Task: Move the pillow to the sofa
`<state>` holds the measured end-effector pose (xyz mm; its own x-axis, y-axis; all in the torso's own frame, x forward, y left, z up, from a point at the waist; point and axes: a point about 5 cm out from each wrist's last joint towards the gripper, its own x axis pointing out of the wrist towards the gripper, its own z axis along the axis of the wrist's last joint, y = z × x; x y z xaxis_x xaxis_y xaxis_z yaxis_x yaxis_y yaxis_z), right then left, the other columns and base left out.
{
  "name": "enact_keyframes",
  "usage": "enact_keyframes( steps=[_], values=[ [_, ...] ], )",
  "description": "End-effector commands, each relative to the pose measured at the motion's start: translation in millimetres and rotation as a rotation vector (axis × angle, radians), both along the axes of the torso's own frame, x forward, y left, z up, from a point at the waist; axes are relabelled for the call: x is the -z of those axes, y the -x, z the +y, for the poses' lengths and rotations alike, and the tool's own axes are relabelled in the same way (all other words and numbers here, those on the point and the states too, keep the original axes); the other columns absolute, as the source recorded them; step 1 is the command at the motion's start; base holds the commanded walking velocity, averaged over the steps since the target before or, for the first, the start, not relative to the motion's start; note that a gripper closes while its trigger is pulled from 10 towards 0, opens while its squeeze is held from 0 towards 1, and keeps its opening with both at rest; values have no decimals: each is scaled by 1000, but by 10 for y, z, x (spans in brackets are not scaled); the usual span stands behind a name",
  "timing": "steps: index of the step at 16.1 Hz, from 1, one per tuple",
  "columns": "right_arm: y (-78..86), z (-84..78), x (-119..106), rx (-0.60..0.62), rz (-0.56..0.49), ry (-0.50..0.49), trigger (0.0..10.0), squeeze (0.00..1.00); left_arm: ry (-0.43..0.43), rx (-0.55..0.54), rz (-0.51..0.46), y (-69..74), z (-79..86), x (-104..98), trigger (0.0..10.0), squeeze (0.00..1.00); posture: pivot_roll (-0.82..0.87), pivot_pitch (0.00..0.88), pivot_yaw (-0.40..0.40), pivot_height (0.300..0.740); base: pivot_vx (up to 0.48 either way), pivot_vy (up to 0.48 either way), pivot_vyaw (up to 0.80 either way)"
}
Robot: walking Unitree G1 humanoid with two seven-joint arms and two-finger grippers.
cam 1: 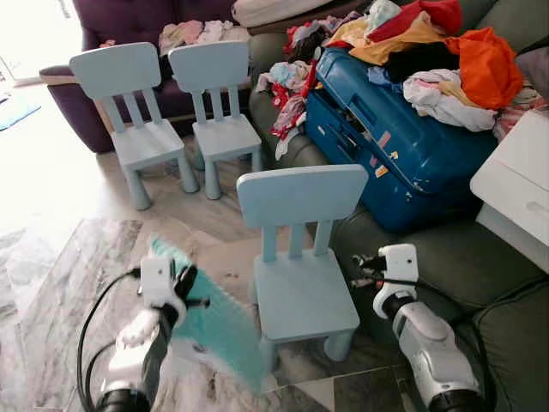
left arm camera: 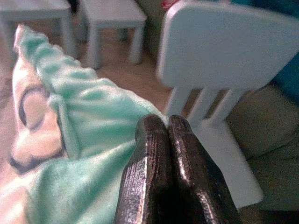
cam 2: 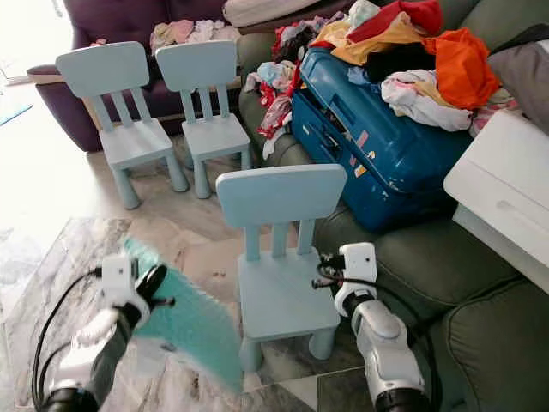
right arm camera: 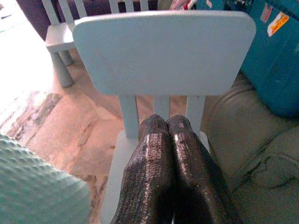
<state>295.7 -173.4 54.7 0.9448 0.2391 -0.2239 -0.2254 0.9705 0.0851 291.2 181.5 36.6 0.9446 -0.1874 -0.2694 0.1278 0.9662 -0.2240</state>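
Note:
A mint-green fluffy pillow with a pale printed side hangs low over the marble floor at my left. My left gripper is shut on its upper edge, the two black fingers pressed together against the fabric. The grey-green sofa lies to the right. My right gripper is shut with nothing in it. It hovers over the seat of a small light-blue chair, beside the sofa's front edge.
The small chair stands between the pillow and the sofa. A blue suitcase and a heap of clothes cover the sofa's far part. A white box sits at the right. Two more blue chairs and a purple sofa stand behind.

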Motion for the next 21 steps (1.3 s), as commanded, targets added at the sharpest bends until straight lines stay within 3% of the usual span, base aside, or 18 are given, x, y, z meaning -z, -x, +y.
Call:
enact_keyframes(
  steps=[1,4,6,10,13,16,17,20,21],
  values=[
    [-34,-55,-13,17,14,-22,10000,0,29,54,-111,-182,-69,-321,10000,0,-126,63,-21,740,0,0,0],
    [-143,-3,-16,39,85,-183,10000,0,155,276,-338,-467,-362,-1219,10000,0,-96,80,-11,740,0,0,0],
    [-220,85,-70,43,94,-272,10000,0,199,408,-360,-479,-494,-1450,10000,0,-90,86,-2,740,0,0,0],
    [-301,188,-192,57,80,-395,10000,0,206,470,-290,-476,-522,-1415,10000,0,-90,106,24,740,0,0,0],
    [-295,104,-165,127,90,-438,10000,0,250,506,-256,-394,-551,-1421,10000,0,-86,115,33,740,0,0,0],
    [-251,33,-50,161,118,-396,10000,0,304,552,-268,-368,-614,-1550,10000,0,-73,122,38,740,0,0,0],
    [-169,-51,183,170,210,-383,10000,0,326,615,-306,-350,-699,-1759,10000,0,-63,125,42,740,0,0,0],
    [-94,-80,361,175,322,-439,10000,0,339,634,-313,-342,-708,-1843,10000,0,-19,136,73,740,0,0,0],
    [-85,-70,381,165,330,-444,10000,86,335,635,-311,-346,-703,-1845,10000,0,-14,137,80,740,0,0,0]
  ],
)
